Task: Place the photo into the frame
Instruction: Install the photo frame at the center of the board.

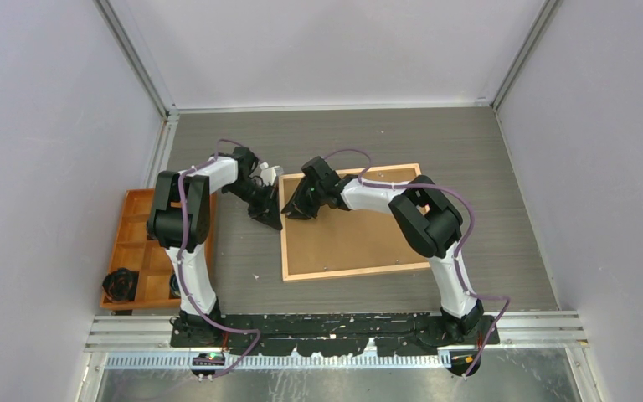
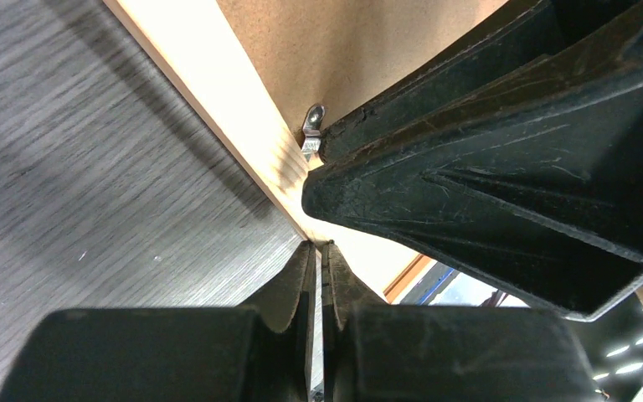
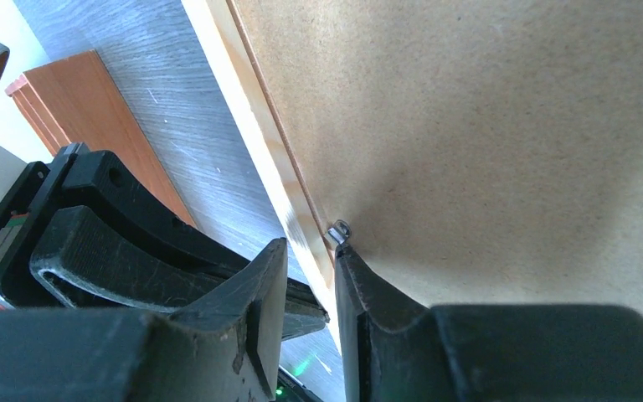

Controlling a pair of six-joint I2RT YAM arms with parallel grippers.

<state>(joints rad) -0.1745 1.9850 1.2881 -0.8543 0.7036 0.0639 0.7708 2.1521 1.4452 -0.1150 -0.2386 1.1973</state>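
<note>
Angling down, left end effector touches the frame.

The frame, a large rectangle of thin light-orange wood strips, lies flat and back-up on the grey counter, right of centre, its opening filled by a brown backing board, with a small metal clip at the left inner edge.

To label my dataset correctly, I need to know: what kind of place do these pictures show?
Most likely a robot test cell in a lab: plain pale walls on aluminium posts enclose a table, and the left arm and right arm stand on a metal rail at its near edge.
</note>
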